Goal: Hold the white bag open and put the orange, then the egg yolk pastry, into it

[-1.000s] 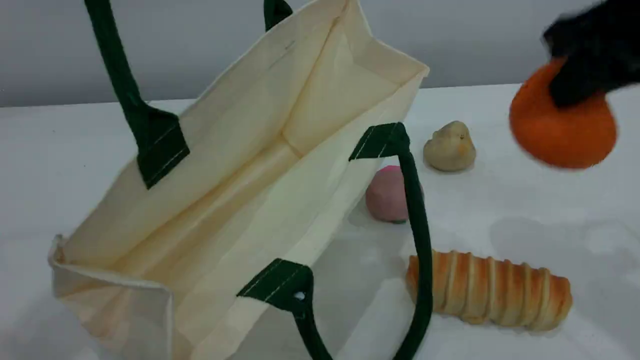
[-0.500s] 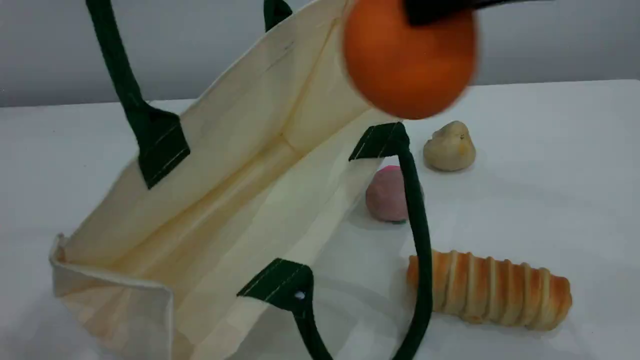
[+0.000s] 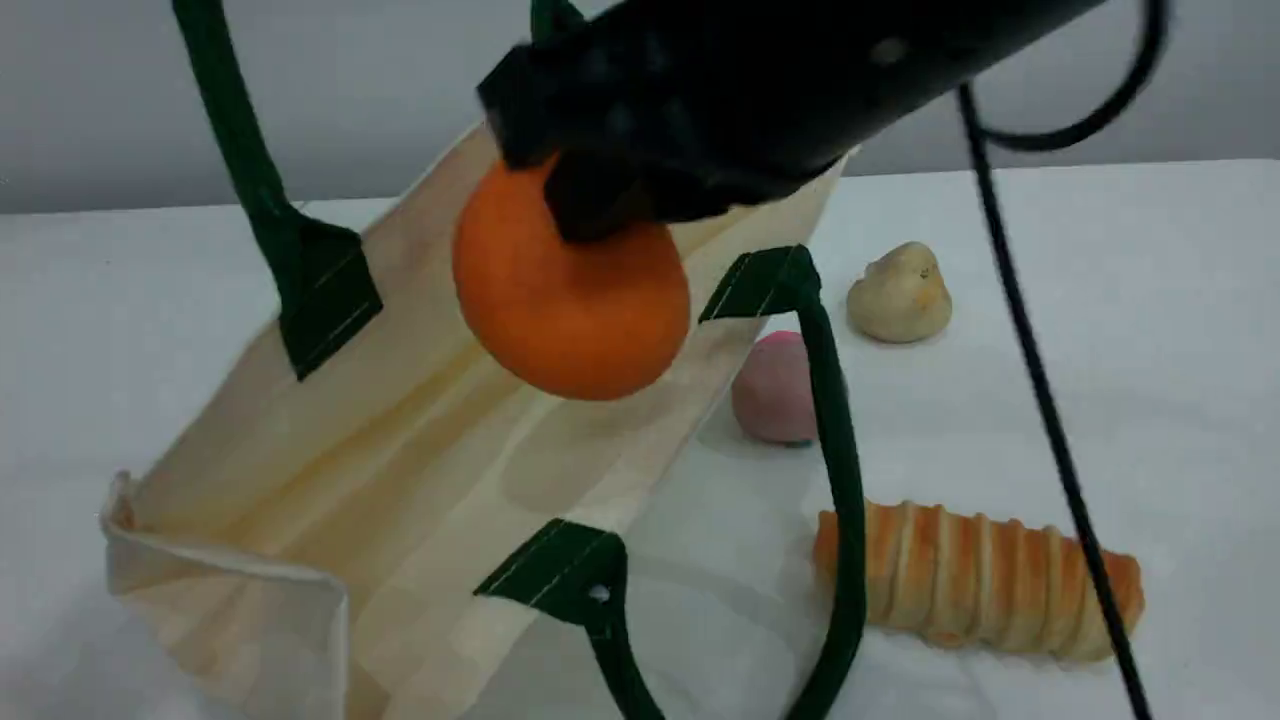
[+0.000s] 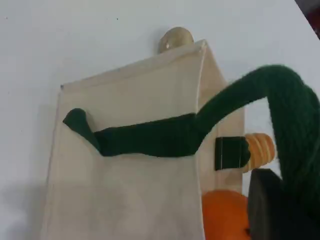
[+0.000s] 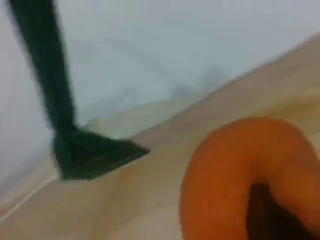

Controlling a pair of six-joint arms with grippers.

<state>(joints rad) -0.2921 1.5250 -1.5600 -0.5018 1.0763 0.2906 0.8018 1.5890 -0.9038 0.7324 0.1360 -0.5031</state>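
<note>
The orange (image 3: pixel 570 310) is hanging over the open mouth of the white bag (image 3: pixel 400 470), pinched from above by the right gripper (image 3: pixel 600 205), whose jaws are clamping its top so it can drop straight inside. The left gripper (image 4: pixel 272 210) is pulling one green handle (image 3: pixel 235 150) upward, jaws pressed shut on it, judging by the taut loop, which is keeping the mouth spread. The egg yolk pastry (image 3: pixel 898 295) is waiting on the desk (image 3: pixel 1150 350) just beyond the bag, near a pink ball (image 3: pixel 775 390) and a bread loaf (image 3: pixel 975 580).
</note>
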